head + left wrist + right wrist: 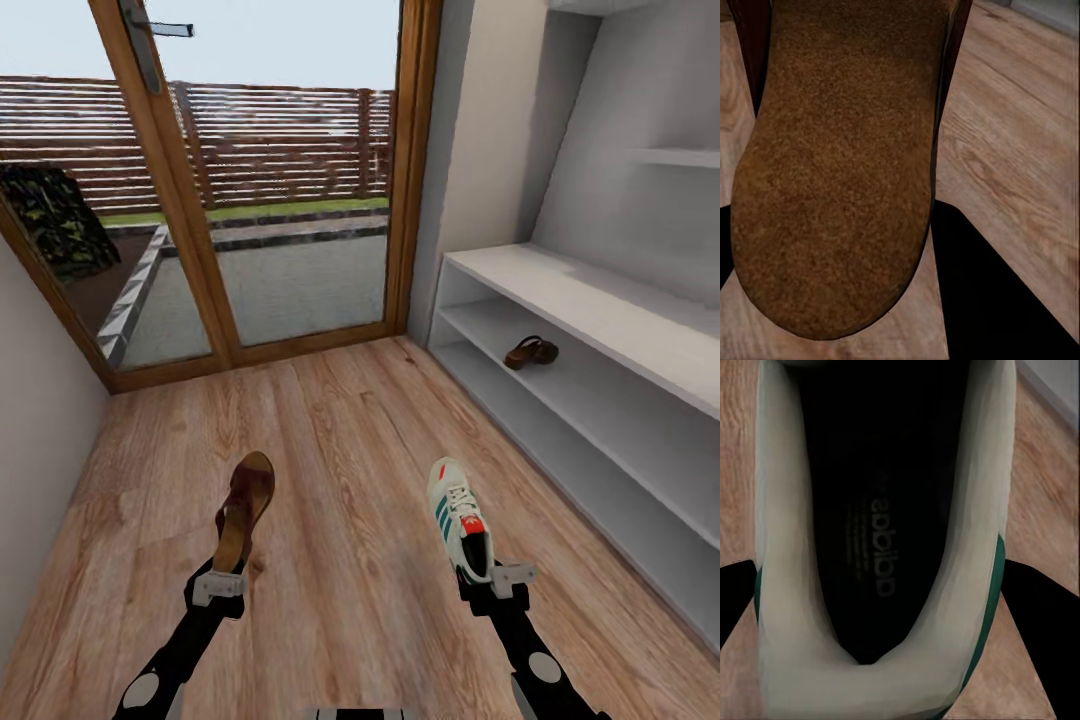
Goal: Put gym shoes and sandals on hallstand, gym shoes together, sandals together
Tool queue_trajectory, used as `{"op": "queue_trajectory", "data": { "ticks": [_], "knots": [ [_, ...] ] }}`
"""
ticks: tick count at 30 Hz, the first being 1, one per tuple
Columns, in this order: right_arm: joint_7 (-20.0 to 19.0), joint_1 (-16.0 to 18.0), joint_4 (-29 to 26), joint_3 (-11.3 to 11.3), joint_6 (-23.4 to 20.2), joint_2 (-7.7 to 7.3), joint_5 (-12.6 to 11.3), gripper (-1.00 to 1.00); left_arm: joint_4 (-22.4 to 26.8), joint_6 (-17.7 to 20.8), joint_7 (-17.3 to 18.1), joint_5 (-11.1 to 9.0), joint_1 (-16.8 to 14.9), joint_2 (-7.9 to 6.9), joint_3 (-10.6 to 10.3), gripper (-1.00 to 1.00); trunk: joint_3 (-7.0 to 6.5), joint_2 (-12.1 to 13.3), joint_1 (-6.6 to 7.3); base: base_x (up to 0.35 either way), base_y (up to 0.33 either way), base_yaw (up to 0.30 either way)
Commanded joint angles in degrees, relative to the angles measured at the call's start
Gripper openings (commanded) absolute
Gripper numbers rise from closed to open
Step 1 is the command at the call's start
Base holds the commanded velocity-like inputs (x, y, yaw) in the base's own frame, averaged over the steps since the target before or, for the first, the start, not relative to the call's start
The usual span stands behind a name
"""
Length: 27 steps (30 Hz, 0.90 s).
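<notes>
My left gripper (222, 580) is shut on the heel of a brown sandal (245, 508), held above the corridor floor (340, 450) with its toe pointing away; the left wrist view looks onto the sandal's tan footbed (840, 165). My right gripper (492, 580) is shut on the heel of a cream gym shoe (458, 515) with green stripes and an orange patch; its dark lining (881, 525) faces the right wrist camera. A second brown sandal (531, 351) lies on the middle tier of the pale grey hallstand (600, 300) at the right.
A wood-framed glass door (270, 180) closes the far end of the corridor, with a fenced yard behind it. A plain wall (40, 440) runs along the left. A higher grey shelf (680, 157) hangs above the hallstand.
</notes>
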<state>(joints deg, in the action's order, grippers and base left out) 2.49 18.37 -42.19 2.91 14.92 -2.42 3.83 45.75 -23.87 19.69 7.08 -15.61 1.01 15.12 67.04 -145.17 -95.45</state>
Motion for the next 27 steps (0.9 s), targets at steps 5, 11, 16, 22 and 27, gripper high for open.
{"op": "queue_trajectory", "data": {
  "ticks": [5,11,16,22,27],
  "knots": [
    [0.3,0.1,0.0,0.2,0.1,-0.04,0.4,-1.0,0.0,-0.3,0.3,0.7,0.0,0.11,0.4,-1.0,-0.06,0.0,0.01,0.0,0.0,-0.28],
    [0.3,0.1,0.0,0.2,0.1,-0.04,0.4,-1.0,0.0,-0.3,0.3,0.7,0.0,0.08,0.5,-1.0,-0.17,0.0,0.01,0.0,0.0,-0.279],
    [0.3,0.1,0.1,0.2,0.1,-0.04,0.4,-1.0,0.0,-0.3,0.3,0.7,0.0,0.1,0.4,-1.0,-0.27,0.0,0.01,0.0,0.0,-0.261],
    [0.3,0.1,0.1,0.2,0.1,-0.04,0.4,-1.0,0.0,-0.3,0.3,0.7,0.0,0.06,0.4,-1.0,-0.34,0.0,0.01,0.0,0.0,-0.164],
    [0.3,0.0,0.1,0.2,0.1,-0.04,0.4,-1.0,0.0,-0.3,0.3,0.7,0.0,0.05,0.5,-1.0,-0.36,0.0,0.01,0.0,0.0,-0.052]
  ]
}}
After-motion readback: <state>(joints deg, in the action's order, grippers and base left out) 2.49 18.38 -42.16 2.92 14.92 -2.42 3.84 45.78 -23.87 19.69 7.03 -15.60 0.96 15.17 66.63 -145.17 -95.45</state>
